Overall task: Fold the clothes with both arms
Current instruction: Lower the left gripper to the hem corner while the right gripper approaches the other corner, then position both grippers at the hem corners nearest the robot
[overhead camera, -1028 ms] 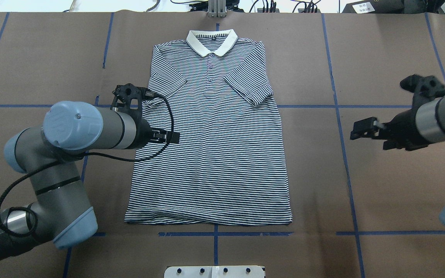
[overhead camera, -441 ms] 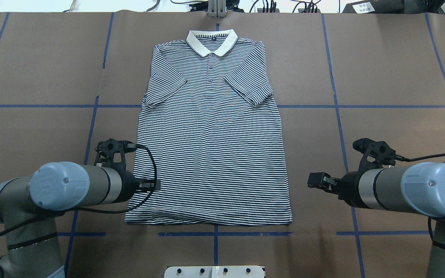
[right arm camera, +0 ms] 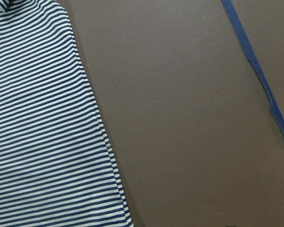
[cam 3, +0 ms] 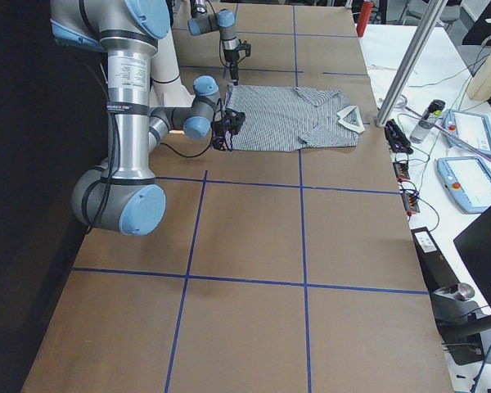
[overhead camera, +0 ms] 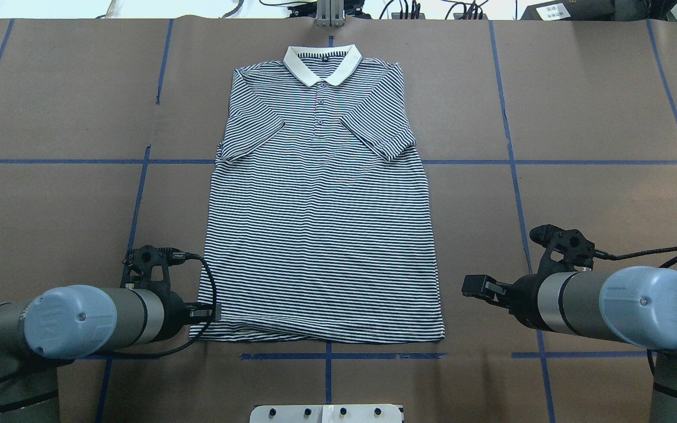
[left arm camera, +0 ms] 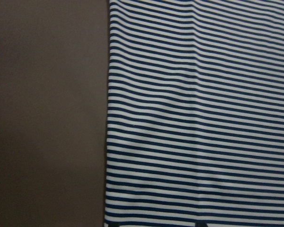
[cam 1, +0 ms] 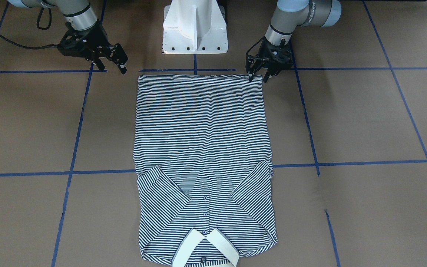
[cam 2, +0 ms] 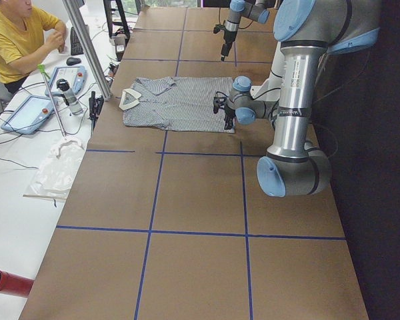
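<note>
Two arms: the left arm (overhead camera: 74,320) and the right arm (overhead camera: 615,305), smooth grey metal tubes with rounded light-blue joint caps, reach in from opposite sides of the table (overhead camera: 609,88).
Table cover: matte brown paper, divided into rectangles by blue tape lines (overhead camera: 579,161).
Left gripper (overhead camera: 204,313): black, its two fingers spread apart at the near hem corner of the shirt. One fingertip is over the striped cloth, the other just outside the edge. It grasps nothing.
Polo shirt (overhead camera: 321,235): one, of soft knit in thin navy-and-white stripes. It lies flat and face up in the middle of the table, hem nearest the robot.
Sleeves (overhead camera: 253,138): two, short, folded diagonally inward over the chest.
Collar (overhead camera: 322,61): one, plain cream, spread in a V at the far end.
Buttons (overhead camera: 319,122): three, small and round, in a row down the placket.
Pedestal base (cam 1: 195,26): one, white, hard-edged, just beyond the hem.
Right gripper (overhead camera: 475,286): black, fingers parted and empty, over bare paper just beside the shirt's other hem corner, not touching the cloth.
</note>
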`<state>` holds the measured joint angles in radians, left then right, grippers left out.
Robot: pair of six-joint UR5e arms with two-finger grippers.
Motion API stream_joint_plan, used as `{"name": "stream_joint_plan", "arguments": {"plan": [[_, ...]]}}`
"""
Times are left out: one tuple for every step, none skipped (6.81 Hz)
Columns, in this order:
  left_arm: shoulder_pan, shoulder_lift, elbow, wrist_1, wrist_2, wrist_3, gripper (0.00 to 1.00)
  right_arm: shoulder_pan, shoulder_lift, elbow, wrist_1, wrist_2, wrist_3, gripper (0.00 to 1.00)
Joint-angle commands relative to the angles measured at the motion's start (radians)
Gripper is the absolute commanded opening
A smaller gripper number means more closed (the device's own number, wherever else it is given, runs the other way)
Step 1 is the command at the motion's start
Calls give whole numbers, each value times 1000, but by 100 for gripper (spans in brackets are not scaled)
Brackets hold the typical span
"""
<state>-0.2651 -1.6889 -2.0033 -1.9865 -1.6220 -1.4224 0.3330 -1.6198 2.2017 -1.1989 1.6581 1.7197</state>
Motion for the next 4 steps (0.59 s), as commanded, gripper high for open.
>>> {"name": "stream_joint_plan", "arguments": {"plan": [[50, 12, -2, 2, 25, -42, 61, -3, -2, 10, -1, -1, 1, 92], [64, 11, 0, 2, 25, -65, 56, -2, -2, 10, -1, -1, 1, 92], [64, 11, 1, 2, 27, -66, 55, -2, -3, 10, -1, -1, 1, 93], [64, 12, 4, 2, 27, -66, 54, -2, -5, 10, -1, -3, 1, 93]]}}
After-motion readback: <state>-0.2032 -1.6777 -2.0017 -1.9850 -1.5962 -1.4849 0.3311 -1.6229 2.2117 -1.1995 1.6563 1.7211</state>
